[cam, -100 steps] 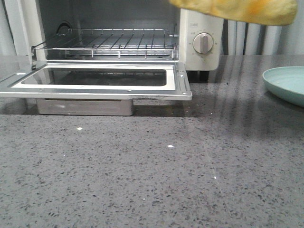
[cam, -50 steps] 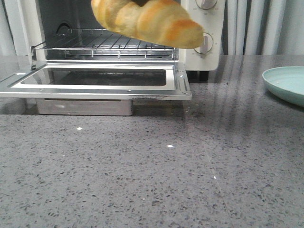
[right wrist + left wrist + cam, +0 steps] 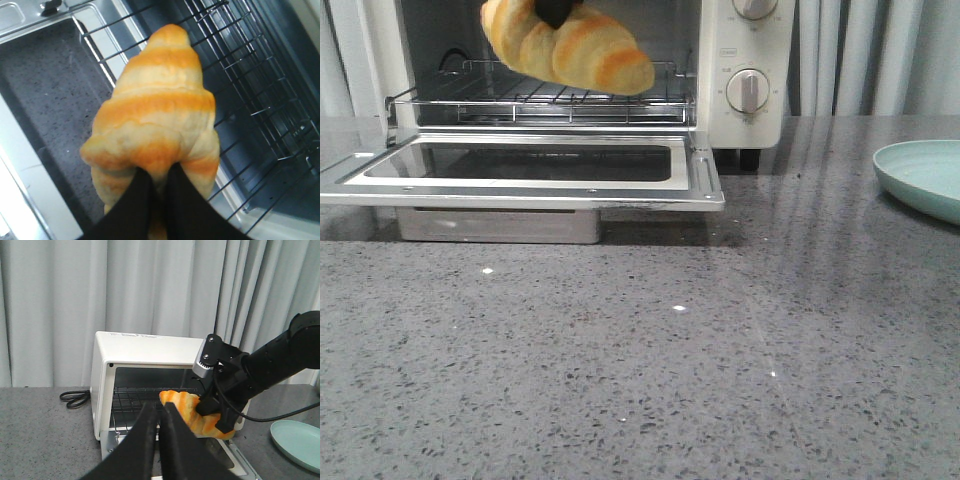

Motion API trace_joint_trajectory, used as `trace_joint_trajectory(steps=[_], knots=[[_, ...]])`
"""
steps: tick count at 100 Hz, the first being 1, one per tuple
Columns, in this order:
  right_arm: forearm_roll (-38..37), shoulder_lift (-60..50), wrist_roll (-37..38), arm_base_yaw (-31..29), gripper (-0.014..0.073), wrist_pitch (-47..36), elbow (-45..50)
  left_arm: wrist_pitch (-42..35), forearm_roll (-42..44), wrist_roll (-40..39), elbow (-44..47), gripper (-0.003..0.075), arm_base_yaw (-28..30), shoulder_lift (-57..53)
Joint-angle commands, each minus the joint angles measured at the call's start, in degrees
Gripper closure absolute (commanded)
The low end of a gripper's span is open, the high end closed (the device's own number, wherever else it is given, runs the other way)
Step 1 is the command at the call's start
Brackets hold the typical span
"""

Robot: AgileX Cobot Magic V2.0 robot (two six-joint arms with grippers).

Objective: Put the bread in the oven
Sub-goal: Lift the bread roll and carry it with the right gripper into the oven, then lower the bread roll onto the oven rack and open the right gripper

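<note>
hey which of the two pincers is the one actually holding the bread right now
The right pincer: its black fingers are clamped on the bread, held above the oven rack. The left pincer is shut with nothing between its fingers.

My front camera sits low at countertop [image 3: 650, 380] level, facing the open oven [image 3: 745, 60] close ahead. My left wrist camera looks across from farther back, framing the whole oven [image 3: 145, 360] against curtains [image 3: 60, 300]. My right wrist camera looks steeply down, very near the wire rack [image 3: 240, 75]. All three share the oven mouth.
</note>
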Motion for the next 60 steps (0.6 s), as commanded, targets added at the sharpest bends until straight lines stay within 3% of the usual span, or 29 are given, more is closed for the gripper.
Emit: trace_joint_trajectory(steps=[1,60], knots=[[-4.38,-1.4,-0.58,-0.09,0.0662,-4.06,-3.16,-4.33,-0.5,-0.41,-1.68,0.0741,0.08,0.94],[-14.54,4.56,-0.58,-0.53,0.0662,-13.49,-3.3,-4.51,-0.5,-0.41,-1.68,0.0741,0.08,0.94]])
